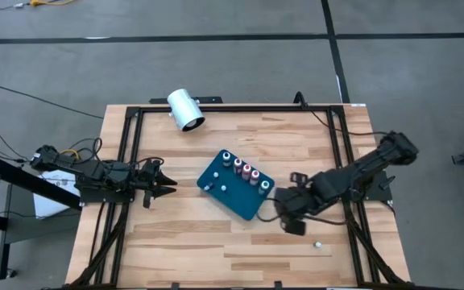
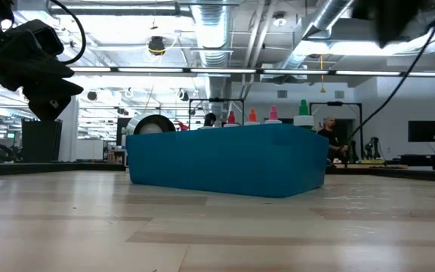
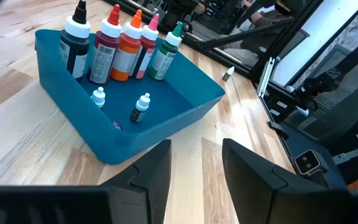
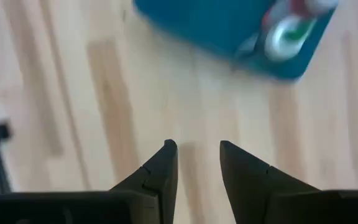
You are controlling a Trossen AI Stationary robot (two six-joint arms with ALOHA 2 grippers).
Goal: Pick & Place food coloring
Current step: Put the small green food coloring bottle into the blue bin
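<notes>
Teal rectangular plastic tray [image 1: 234,196] is sitting mid-table on the pale wooden tabletop [image 1: 184,242], holding five tall food coloring bottles [image 3: 122,45] in a row plus three tiny ones [image 3: 140,107] on its floor. One more tiny bottle [image 1: 317,243] is lying on the wood at the tray's 4 o'clock. Left gripper [image 1: 167,186] is waiting at the tray's 9 o'clock, fingers apart and empty; right gripper [image 1: 279,211] is hovering just off the tray's 4 o'clock corner, fingers parted around nothing.
</notes>
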